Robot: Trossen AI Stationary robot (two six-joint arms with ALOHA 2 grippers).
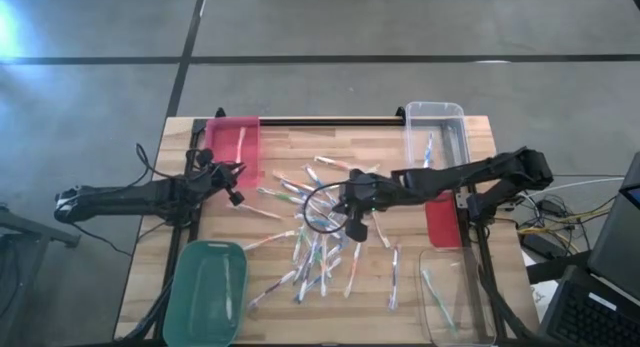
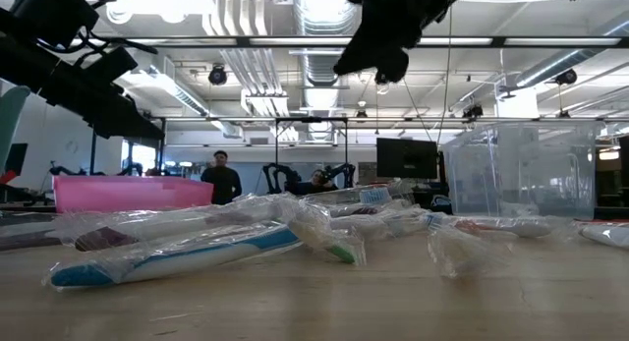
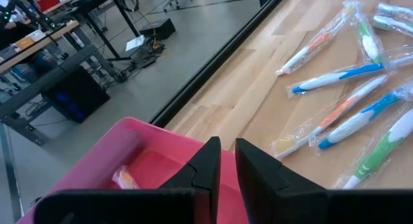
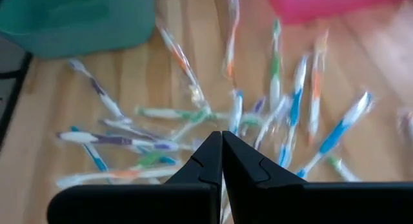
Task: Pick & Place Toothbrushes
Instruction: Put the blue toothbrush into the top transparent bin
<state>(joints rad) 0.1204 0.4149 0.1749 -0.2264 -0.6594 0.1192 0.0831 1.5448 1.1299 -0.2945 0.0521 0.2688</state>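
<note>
Pink plastic, far-left corner of the table: one pink bin (image 1: 238, 145), a wrapped toothbrush (image 3: 124, 178) lying inside it. My left gripper (image 1: 236, 183) hangs just beside this bin's near end, above the wood; in my left wrist view my two dark fingers (image 3: 208, 167) stand a narrow slit apart with nothing between them.

Green plastic, near-left corner: one green bin (image 1: 207, 292), one pale stick inside, details too small to tell.

Pale butcher-block wood: the table (image 1: 280, 137).

Centre of the table: the toothbrushes (image 1: 318, 255), loose in clear wrappers, scattered and overlapping, with blue, green, orange and purple accents. From table height, a blue-and-white one (image 2: 177, 258) lies nearest the camera.

Above that scatter: my right gripper (image 1: 355, 227), raised clear of the wood, fingers (image 4: 208, 161) pressed together tip to tip, holding nothing.

Clear plastic, far-right corner: one clear bin (image 1: 436, 135), at least one toothbrush inside.

Red, right edge beneath my right arm: a second pink-red bin (image 1: 444, 219), partly hidden; contents not visible.

Clear plastic, near-right corner: another clear bin (image 1: 455, 297), one green-accented toothbrush inside.
</note>
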